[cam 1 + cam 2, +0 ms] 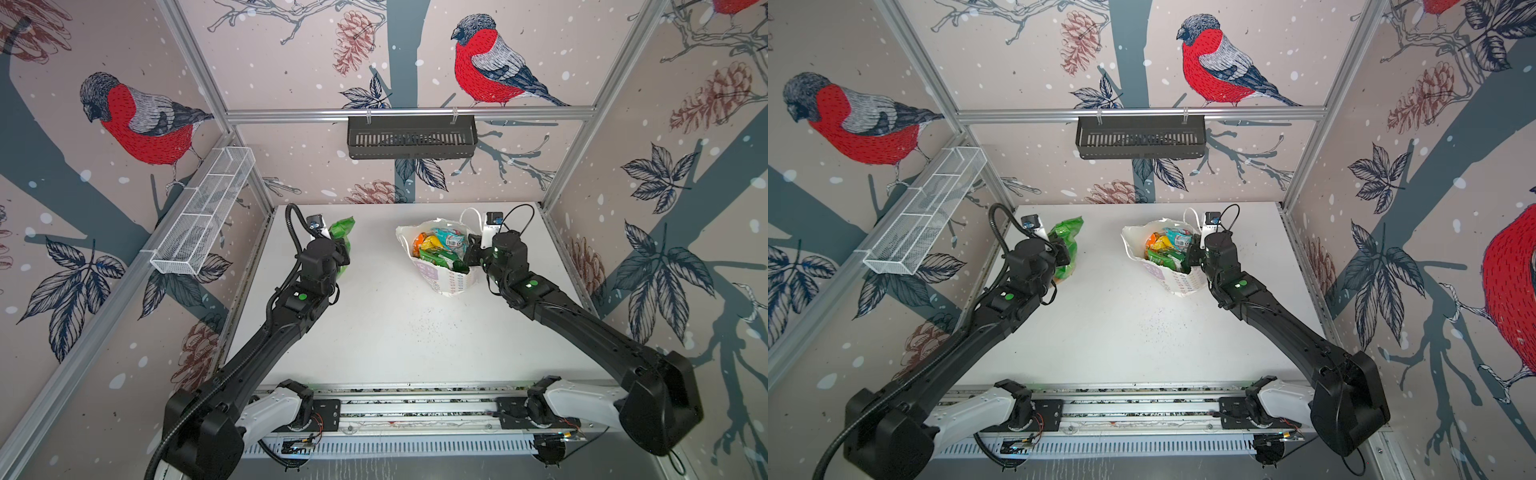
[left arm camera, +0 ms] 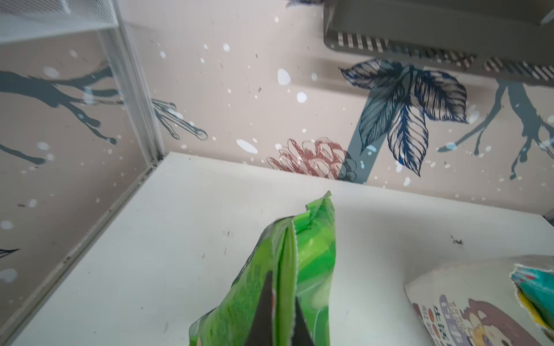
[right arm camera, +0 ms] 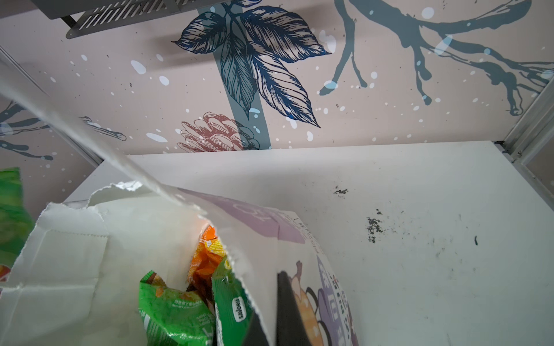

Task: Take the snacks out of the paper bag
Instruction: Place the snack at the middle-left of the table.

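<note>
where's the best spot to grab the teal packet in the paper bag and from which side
Likely best: pinch the teal packet by its exposed upper edge, coming straight down through the mouth of the paper bag. It lies on top inside, and the bag's standing walls block any sideways approach.

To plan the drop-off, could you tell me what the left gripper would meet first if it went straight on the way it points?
The left gripper, shut on a green snack packet, points at bare table before the back wall; nothing else stands in that line. Which comes first is unclear.
</note>
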`<state>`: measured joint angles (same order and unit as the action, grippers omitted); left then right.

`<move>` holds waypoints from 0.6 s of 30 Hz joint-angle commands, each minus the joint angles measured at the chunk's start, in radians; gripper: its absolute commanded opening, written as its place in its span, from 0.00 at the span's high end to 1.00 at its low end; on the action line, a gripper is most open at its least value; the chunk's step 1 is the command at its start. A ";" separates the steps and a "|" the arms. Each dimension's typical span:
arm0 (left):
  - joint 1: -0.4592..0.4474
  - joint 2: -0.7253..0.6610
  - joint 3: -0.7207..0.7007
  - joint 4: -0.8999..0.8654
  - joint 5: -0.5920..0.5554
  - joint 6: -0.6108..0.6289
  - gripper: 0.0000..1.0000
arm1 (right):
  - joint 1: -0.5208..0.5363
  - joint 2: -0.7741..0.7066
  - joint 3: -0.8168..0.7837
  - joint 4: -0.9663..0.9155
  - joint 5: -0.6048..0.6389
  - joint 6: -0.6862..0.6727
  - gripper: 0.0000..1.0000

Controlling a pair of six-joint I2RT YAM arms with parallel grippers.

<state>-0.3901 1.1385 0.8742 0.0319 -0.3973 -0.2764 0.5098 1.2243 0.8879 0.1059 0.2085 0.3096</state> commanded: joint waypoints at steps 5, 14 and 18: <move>0.084 0.086 0.073 -0.122 0.186 -0.073 1.00 | -0.001 0.004 0.001 0.010 -0.041 -0.012 1.00; 0.160 0.205 0.154 -0.197 0.328 -0.078 0.97 | -0.001 0.020 0.002 0.006 -0.043 -0.017 1.00; 0.161 0.220 0.173 -0.200 0.386 -0.048 0.46 | -0.001 0.024 0.003 0.002 -0.044 -0.020 1.00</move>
<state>-0.2317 1.3548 1.0321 -0.1467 -0.0723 -0.3393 0.5091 1.2453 0.8883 0.1215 0.1844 0.3054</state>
